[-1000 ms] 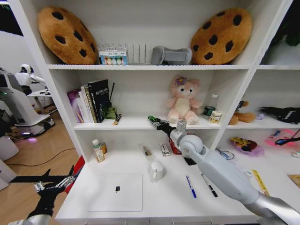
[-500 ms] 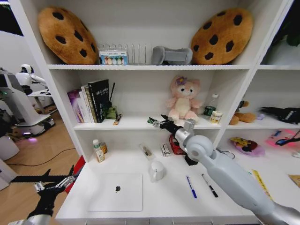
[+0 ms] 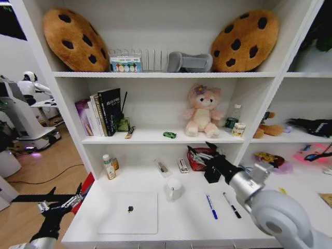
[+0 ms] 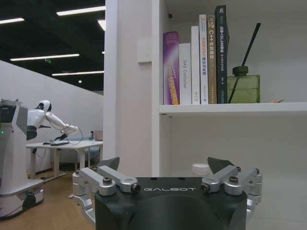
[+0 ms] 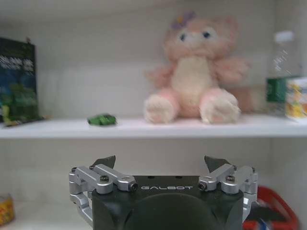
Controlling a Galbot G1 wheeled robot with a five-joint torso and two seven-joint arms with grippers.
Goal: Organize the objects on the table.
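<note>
Head view — green toy car [image 3: 169, 135] shelved above open right pincer [image 3: 199, 153].

Right arm [image 3: 275, 210] was pale grey, rounded shells with a silver cylindrical wrist joint. Right gripper [image 5: 163, 165] had a black body marked GALBOT in white, silver linkage bars with dark screws, black pointed fingers [image 5: 106, 161]. Left gripper [image 4: 165, 167] had the same build; its arm was pale grey.

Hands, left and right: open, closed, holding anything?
Left hand: open, empty, beside the table.
Right hand: open, empty, below the shelf.
</note>
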